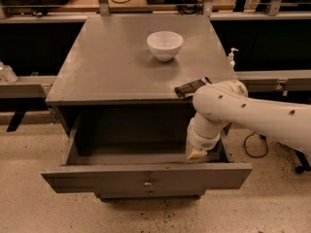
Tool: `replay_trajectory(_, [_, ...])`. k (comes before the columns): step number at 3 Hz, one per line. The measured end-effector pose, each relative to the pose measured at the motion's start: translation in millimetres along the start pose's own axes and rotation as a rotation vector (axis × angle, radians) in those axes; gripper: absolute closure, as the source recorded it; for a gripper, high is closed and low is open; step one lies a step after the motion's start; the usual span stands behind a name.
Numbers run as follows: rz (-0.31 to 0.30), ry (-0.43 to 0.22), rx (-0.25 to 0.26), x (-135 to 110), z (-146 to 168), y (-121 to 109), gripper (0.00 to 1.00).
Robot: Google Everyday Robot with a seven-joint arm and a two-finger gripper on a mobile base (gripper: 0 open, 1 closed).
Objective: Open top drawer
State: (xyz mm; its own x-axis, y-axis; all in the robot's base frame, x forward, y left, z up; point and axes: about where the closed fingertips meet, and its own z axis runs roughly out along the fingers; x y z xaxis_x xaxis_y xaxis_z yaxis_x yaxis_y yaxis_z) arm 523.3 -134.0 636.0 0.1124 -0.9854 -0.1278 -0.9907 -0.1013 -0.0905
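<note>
We see the top drawer point(146, 178) standing well out beneath the grey worktop point(112, 67), its bare inside showing and its small knob point(147, 182) facing us. The gripper point(197, 153) hangs inside the drawer at its right end, close behind the front panel; we cannot tell its state. We judge the opening still under way.

We see the matte grey top drawer point(97, 177) standing wide open toward the near side, its plain grey box exposed and a small metal knob point(147, 182) centred on its front. The gripper point(196, 153) sits inside at the right end, by the front panel.
</note>
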Motion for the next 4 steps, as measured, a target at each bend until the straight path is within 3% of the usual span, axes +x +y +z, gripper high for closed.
replay_trajectory(1, [0.03,-0.031,-0.122,11.8,28.2,27.7,1.0])
replay_trajectory(2, [0.024,-0.044,-0.154,9.3,29.1,37.7,1.0])
replay_trajectory(3, [-0.038,-0.071,-0.248,-11.4,6.7,75.5,1.0])
replay_trajectory(4, [-0.04,-0.071,-0.25,-11.8,6.2,76.4,1.0])
